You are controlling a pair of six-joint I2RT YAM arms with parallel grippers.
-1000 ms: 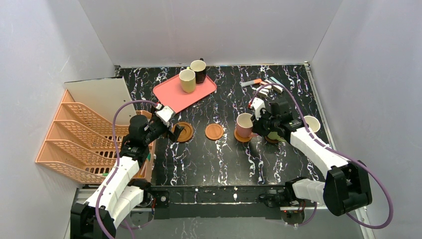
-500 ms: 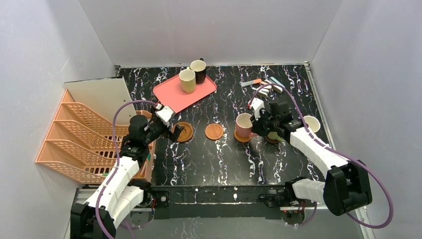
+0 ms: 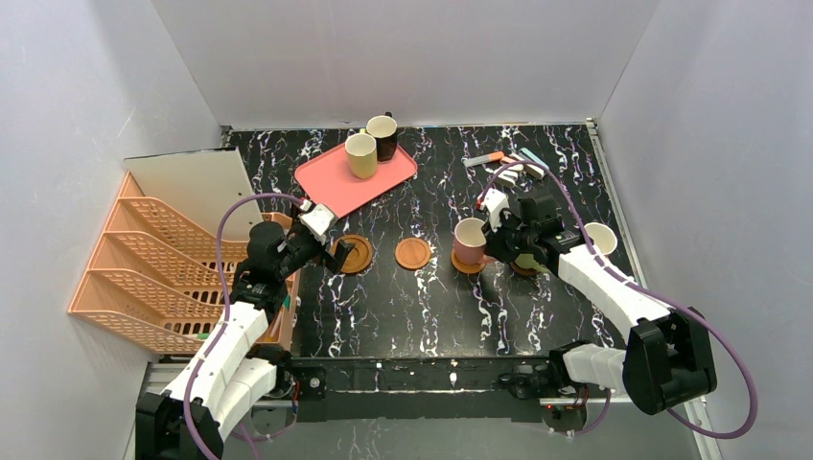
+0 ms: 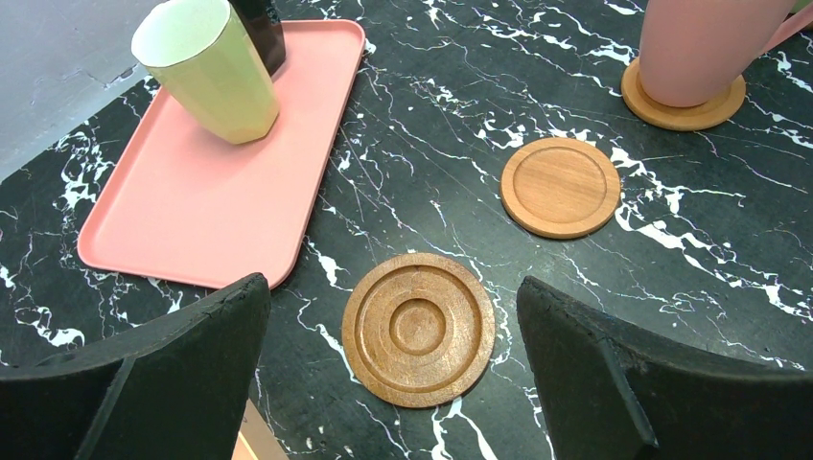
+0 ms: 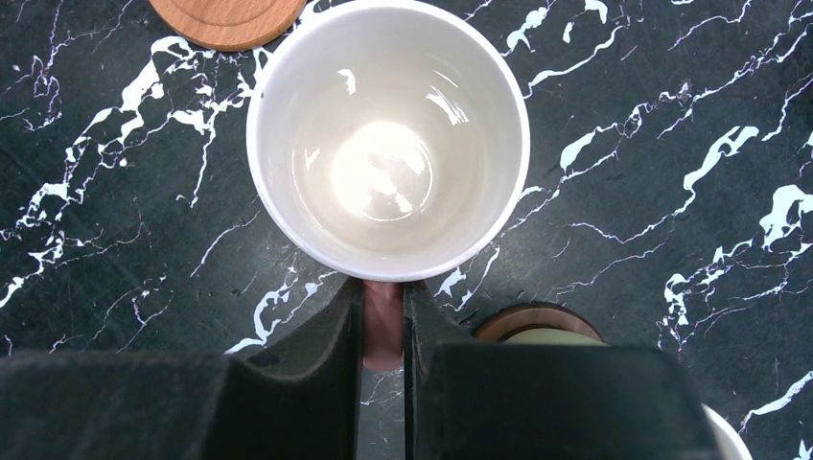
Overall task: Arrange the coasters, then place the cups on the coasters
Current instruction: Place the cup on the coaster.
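Starting at the left edge, you have a stack of orange mesh paper trays and a white board crowding the table's left side, just beside your left arm. The left gripper hangs well above the table with its jaws spread wide, holding nothing. Beyond its fingers, flat on the table, lies a ringed coaster.

Behind it, a pink tray carries a yellow-green cup and a dark brown cup close together at its far end. Right of the ringed coaster lies a plain coaster, bare, with open tabletop all around it.

Next, a pink cup stands on a third coaster. The right gripper is pressed onto this cup's handle, pinching it from the right. Just beside that gripper, partly under the right arm, a green cup sits on a dark coaster. A cup with a white inside stands near the right edge, directly on the table. Markers and other small items lie at the back right.

Your widest open stretch is the near half of the table, between the coaster row and the arm bases. The surface is black marble with white veins. Plain white walls close it in on the left, back and right.
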